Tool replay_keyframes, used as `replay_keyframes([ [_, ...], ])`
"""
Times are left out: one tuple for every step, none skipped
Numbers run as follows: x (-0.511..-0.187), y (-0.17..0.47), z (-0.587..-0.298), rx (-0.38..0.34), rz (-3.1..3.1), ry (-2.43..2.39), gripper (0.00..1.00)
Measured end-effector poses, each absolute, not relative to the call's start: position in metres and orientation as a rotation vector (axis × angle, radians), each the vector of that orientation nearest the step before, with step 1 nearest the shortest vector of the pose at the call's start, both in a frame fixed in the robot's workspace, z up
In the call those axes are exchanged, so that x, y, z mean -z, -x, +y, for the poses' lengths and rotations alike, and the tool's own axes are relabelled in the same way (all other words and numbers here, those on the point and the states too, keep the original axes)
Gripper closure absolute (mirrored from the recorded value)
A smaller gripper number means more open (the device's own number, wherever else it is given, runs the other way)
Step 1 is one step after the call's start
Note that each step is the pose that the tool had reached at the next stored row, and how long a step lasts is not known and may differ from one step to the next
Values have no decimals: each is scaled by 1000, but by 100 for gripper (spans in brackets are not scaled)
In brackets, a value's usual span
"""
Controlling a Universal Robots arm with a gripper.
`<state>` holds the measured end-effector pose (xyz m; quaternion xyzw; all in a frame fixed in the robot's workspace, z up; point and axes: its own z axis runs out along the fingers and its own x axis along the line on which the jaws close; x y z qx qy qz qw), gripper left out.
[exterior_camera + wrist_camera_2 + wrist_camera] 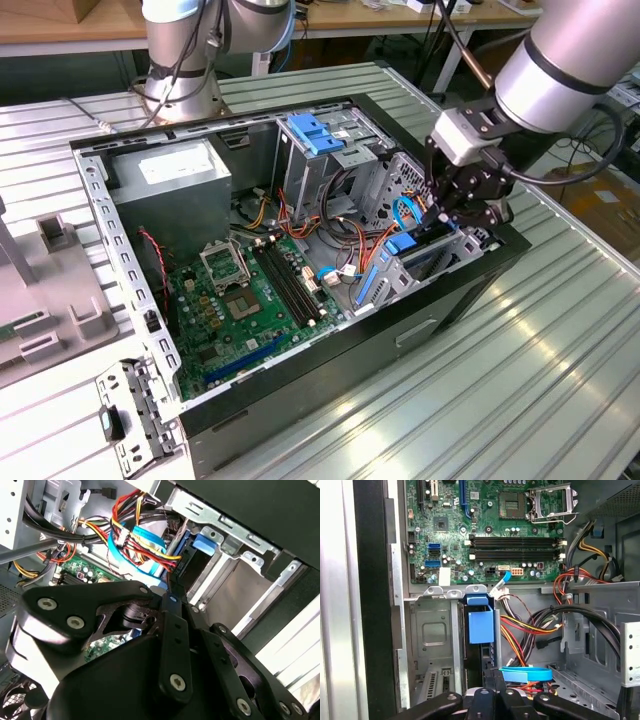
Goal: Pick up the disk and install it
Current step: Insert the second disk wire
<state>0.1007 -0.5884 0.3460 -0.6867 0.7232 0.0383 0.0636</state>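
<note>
The disk [424,248], black with bright blue rails, stands on edge in the metal bay at the front end of the open computer case [300,385], on the exterior view's right. Its blue tab [481,625] points toward the motherboard, and both wrist views show the disk [194,566] well inside the bay. My gripper [447,215] hangs just above the disk's outer end. The fingers [172,625] are shut together, and the gripper's tip [493,677] rests against the disk's black end rather than around it.
Red, yellow and black cables [530,627] and a light-blue ribbon cable [526,673] run beside the bay. The green motherboard [240,305] lies in the middle, with a grey power supply [170,185] behind it. A pale-blue clip [315,133] tops the upper drive cage. Another arm's base [180,60] stands behind the case.
</note>
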Motion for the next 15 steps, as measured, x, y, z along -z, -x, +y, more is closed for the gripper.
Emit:
replay_keyframes([
  [-347,-102,-588,-117,2184,2074,89],
  [-348,-103,-589,-118,2183,2073,89],
  [-350,-105,-589,-120,2182,2072,89],
  [-351,-108,-589,-125,2181,2070,89],
  [-352,-110,-588,-128,2179,2068,89],
  [-353,-112,-588,-132,2178,2067,89],
  [-354,-115,-589,-137,2177,2065,89],
  [-355,-117,-589,-141,2175,2064,89],
  [-356,-121,-588,-145,2174,2062,89],
  [-358,-125,-589,-151,2173,2061,89],
  [-359,-129,-589,-157,2171,2059,89],
  [-361,-132,-589,-160,2170,2058,89],
  [-362,-133,-588,-162,2170,2058,89],
  [-364,-134,-588,-164,2169,2057,89],
  [-365,-135,-588,-166,2168,2056,89],
])
